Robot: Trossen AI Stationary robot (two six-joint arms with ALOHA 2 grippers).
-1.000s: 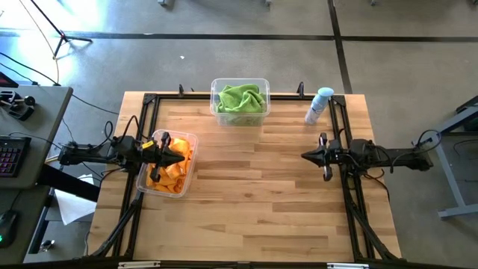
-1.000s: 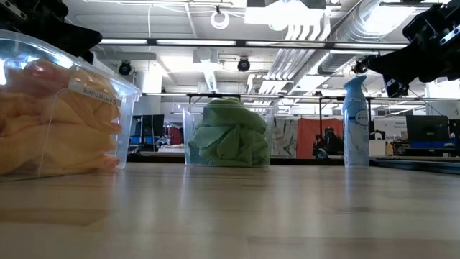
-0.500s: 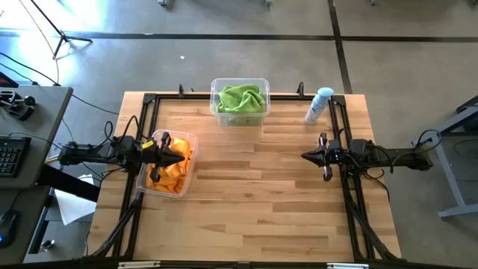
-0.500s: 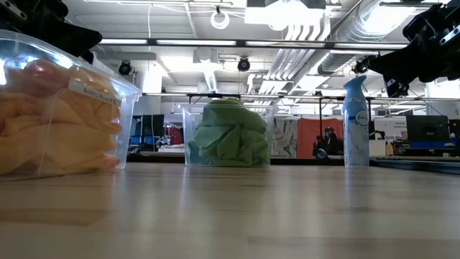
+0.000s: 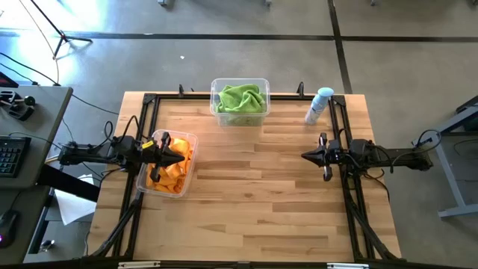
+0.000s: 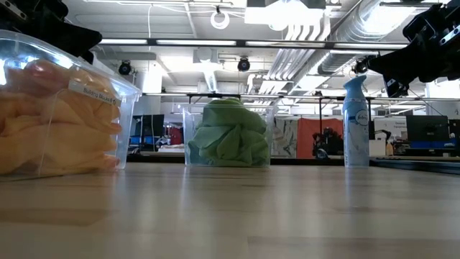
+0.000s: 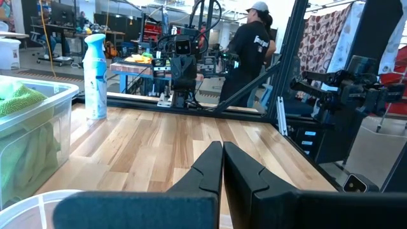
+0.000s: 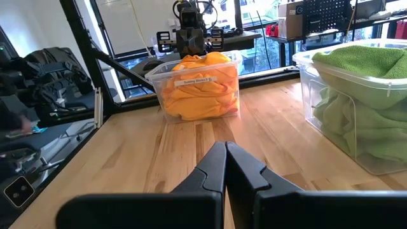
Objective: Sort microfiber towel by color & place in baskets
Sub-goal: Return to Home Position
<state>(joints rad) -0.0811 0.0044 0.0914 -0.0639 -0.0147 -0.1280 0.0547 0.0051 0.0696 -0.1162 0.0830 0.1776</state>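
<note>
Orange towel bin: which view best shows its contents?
The right wrist view: the orange towel bin shows whole and unblocked, filled with orange towels. In the high view the left gripper, jaws shut, hangs over it and hides part. The low view crops it at the edge; the left wrist view shows only some rim.

The desk is pale blond wood, laid in long planks streaked light and honey-brown, and edged by a black frame. The far basket is clear plastic and holds lime green towels. The left basket is clear too, bears a white label with small dark print, and is filled with bright orange-yellow towels. The spray bottle at far right is white with a pale blue cap. The left tool and right tool are black. The floor is grey, crossed by dark lines.
</note>
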